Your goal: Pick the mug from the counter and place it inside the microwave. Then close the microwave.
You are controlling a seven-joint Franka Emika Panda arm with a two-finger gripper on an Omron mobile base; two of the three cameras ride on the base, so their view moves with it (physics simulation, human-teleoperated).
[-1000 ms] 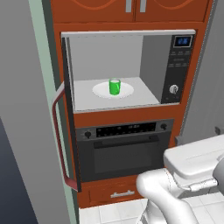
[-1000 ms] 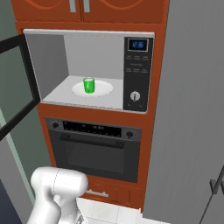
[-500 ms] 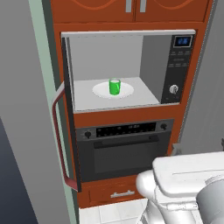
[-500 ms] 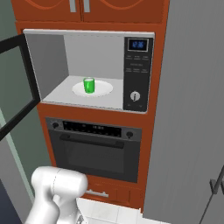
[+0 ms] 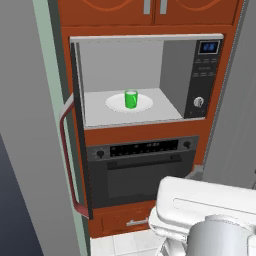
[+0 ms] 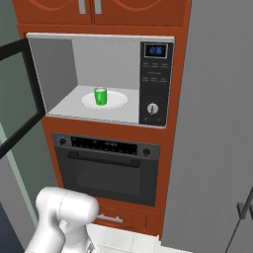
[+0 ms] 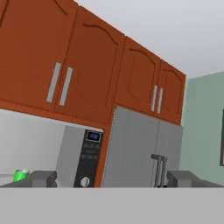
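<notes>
In your left base view, start at nine o'clock: the microwave door [image 5: 75,150] hangs swung wide open, edge-on to you, with its curved red handle [image 5: 67,160] bowing out toward the left. Moving right, the microwave [image 5: 145,39] shows you its grey cavity, and the green mug [image 5: 131,99] stands upright on the white round plate [image 5: 114,104] near the middle of the floor, just above the picture's centre. Further right, at about two o'clock, you have the control panel [image 5: 202,77] with its blue display and round dial. Below the cavity, the black wall oven [image 5: 142,170] sits with its knobs and bar handle, and a drawer [image 5: 125,220] lies under it. The right base view tells you the same from the other side: door glass [image 6: 15,99] at nine o'clock, mug [image 6: 100,96] on the plate [image 6: 118,100] around eleven o'clock, panel [image 6: 154,84] just right of it, and a tall grey refrigerator [image 6: 217,123] at three o'clock. In the hand view, the mug [image 7: 20,175] peeks in at eight o'clock, red-brown wall cabinets [image 7: 87,74] run across the top, and the gripper [image 7: 111,179] has its fingers spread wide apart at the bottom edge, with nothing between them and well away from the mug.
</notes>
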